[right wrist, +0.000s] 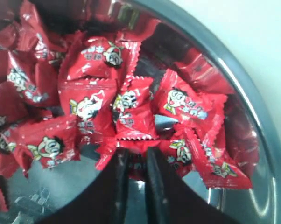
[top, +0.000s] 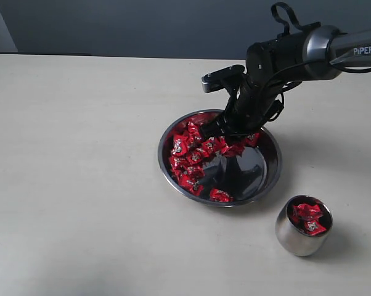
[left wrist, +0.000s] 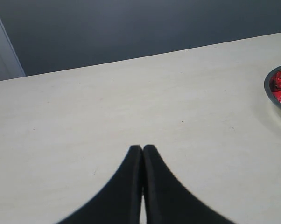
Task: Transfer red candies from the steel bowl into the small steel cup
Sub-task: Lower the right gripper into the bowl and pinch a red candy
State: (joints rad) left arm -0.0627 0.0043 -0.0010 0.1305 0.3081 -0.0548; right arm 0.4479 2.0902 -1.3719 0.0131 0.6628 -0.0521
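Observation:
The steel bowl (top: 163, 161) sits right of centre, with several red candies (top: 188, 157) heaped along its left and far side. My right gripper (top: 225, 132) reaches down into the far part of the bowl. In the right wrist view its jaws (right wrist: 136, 151) are drawn close together, with a red candy (right wrist: 136, 161) just beyond the tips. The small steel cup (top: 299, 240) stands upright near the front right and holds a few red candies (top: 309, 217). My left gripper (left wrist: 142, 148) is shut and empty over bare table. The bowl's rim (left wrist: 270, 88) shows at the edge of that view.
A pale table (top: 81, 172) stretches wide to the left of the bowl. A dark wall (top: 142, 24) runs behind the table's far edge. The bowl's near right part (top: 250, 169) is bare mirror steel.

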